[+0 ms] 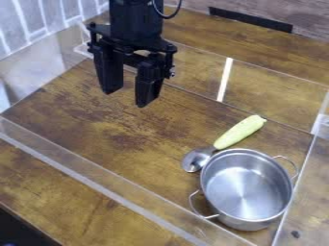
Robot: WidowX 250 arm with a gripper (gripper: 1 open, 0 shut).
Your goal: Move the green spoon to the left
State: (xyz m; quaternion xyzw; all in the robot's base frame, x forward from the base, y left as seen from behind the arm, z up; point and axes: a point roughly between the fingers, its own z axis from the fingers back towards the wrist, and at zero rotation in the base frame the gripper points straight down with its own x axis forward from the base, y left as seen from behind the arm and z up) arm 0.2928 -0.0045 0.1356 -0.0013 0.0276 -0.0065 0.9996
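A: How many things sit on the table (77, 135)?
B: Two: one green spoon (226, 141) and one steel pot (247, 187).
A: And above it?
B: One gripper (129, 88), with two fingers.

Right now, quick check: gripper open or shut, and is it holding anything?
Gripper: open, holding nothing, hanging over bare table well away from the green spoon.

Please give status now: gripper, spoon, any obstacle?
Gripper open, empty, high, far left of spoon. Green spoon flat on table, untouched. Steel pot at spoon's bowl.
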